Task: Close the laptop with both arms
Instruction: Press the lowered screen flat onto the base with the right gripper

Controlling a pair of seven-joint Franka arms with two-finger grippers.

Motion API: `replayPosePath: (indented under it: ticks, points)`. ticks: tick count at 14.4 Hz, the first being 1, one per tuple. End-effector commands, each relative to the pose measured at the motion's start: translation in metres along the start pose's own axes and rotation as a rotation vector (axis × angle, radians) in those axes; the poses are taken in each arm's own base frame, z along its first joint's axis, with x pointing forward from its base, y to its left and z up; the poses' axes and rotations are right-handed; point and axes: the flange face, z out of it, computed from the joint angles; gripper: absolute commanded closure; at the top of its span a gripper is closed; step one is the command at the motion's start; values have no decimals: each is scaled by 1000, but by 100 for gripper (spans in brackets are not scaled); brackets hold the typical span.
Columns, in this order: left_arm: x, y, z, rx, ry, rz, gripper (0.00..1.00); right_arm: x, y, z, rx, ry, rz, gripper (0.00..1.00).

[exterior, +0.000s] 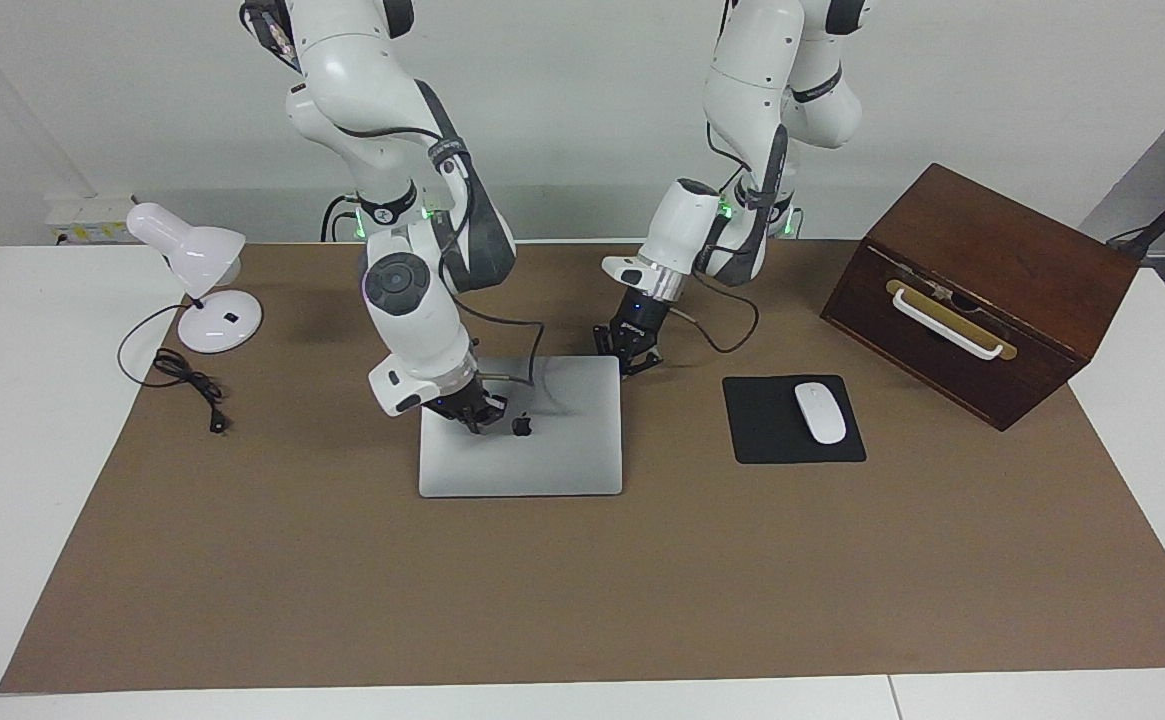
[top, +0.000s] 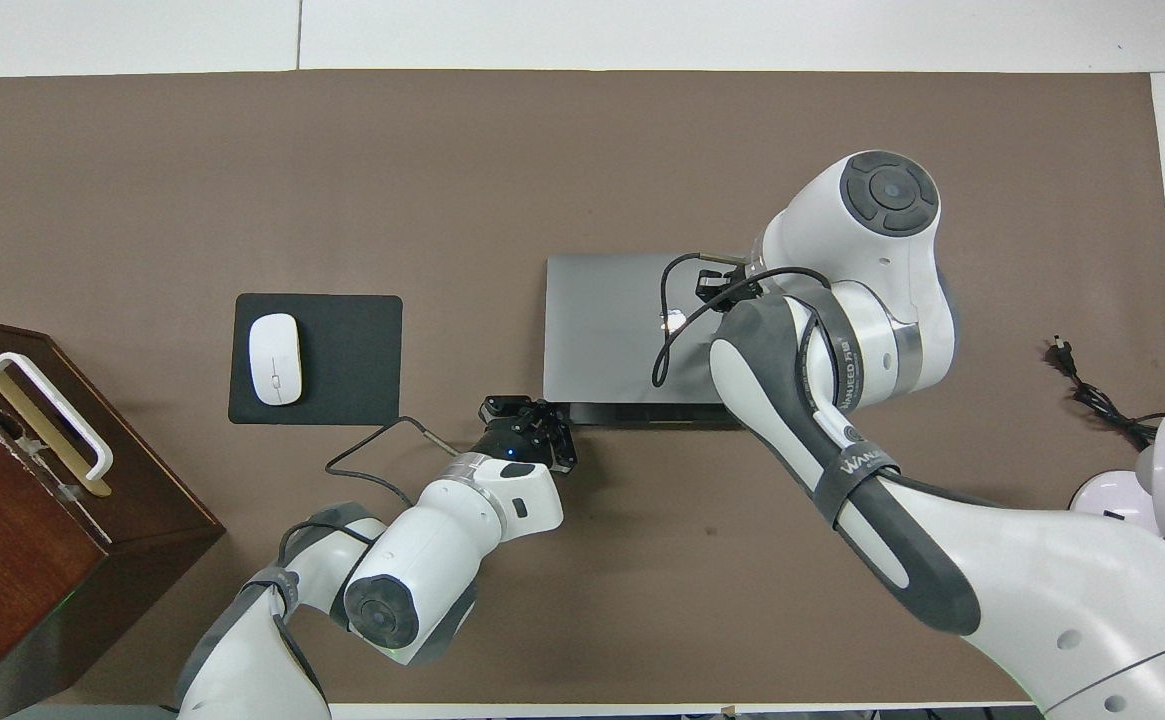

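Laptop (exterior: 542, 450) still partly open, right hand (exterior: 477, 412) on lid

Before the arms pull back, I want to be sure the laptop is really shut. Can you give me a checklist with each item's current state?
1. Laptop lid down flat: not yet; logo up: ok.
2. Lid fully shut along the edge nearest the robots: not yet; a dark strip shows there in the overhead view.
3. Right pincer on the lid beside the logo: ok; actual contact cannot tell.
4. Left pincer at the laptop's corner nearest the robots, toward the left arm's end: ok.
5. Mouse and mouse pad apart from the laptop and both arms: ok.
6. Lamp and its cord away from the right arm: ok.
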Motion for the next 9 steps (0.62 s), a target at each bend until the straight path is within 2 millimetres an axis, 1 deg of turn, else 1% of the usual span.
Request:
replayPosePath:
  ticks: [1,4,6,7,9]
  points:
    - [-44,13,9,-15,-110,23,100,-2,0,3,27,-2,-1,100]
    - [-44,13,9,-15,-110,22,100,-2,-2,1,29,2,9,100]
    - [-44,13,9,-15,-110,23,100,-1,-4,-14,43,21,15,100]
    - [-44,13,9,-15,-110,23,100,0,-5,-31,57,40,14,100]
    - [-44,13,9,-15,-110,23,100,7,1,-62,84,80,23,100]
